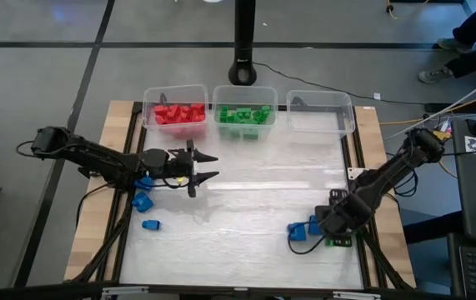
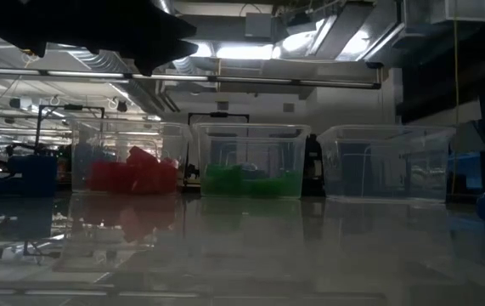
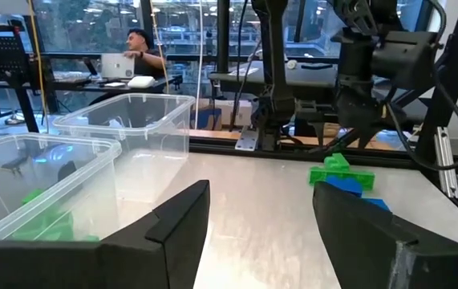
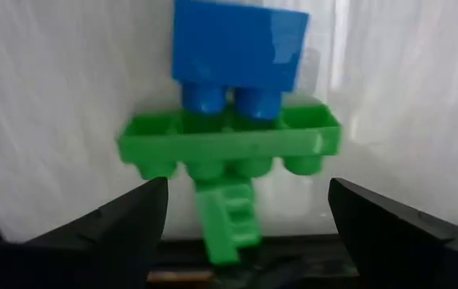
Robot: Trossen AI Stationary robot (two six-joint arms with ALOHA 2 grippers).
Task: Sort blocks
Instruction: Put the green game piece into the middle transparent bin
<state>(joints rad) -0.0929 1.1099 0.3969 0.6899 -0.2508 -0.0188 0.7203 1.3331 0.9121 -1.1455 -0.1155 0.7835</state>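
Note:
Red blocks (image 1: 179,113) fill the left clear bin and green blocks (image 1: 243,114) the middle one. Three loose blue blocks (image 1: 142,200) lie on the table near its left edge. My left gripper (image 1: 207,167) hovers open beside them, pointing level toward the table's right, with nothing between its fingers (image 3: 182,217). At the near right lies a clump of blue and green blocks (image 1: 301,232). My right gripper (image 1: 328,225) points down over it, open. In the right wrist view a blue block (image 4: 239,44) is joined to a green block (image 4: 229,143), which lie beyond the fingertips (image 4: 136,217).
A third clear bin (image 1: 321,111) stands at the far right with no blocks showing in it. A black camera post (image 1: 243,50) rises behind the bins. Bare table (image 1: 254,187) lies between the two arms. A person (image 3: 136,48) sits at a desk in the room beyond.

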